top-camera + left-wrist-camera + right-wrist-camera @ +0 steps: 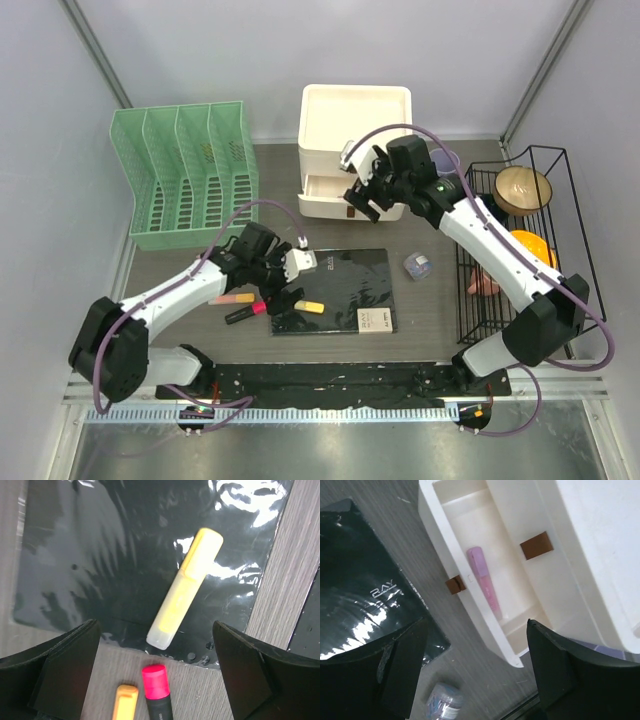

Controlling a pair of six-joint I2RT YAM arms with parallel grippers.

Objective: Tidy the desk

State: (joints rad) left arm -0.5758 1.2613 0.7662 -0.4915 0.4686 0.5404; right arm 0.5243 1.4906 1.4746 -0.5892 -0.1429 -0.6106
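Left wrist view: left gripper [155,630], jaws wide apart, hangs over a yellow highlighter [182,587] lying on the notebook [100,555]. Likely risk: an off-centre close could skid it across the glossy cover, or nip the pink highlighter [156,690] just off the notebook's edge. The right gripper [475,625], jaws apart, hangs over the open drawer [455,510] beyond the notebook. The desk [295,580] lies beneath both.
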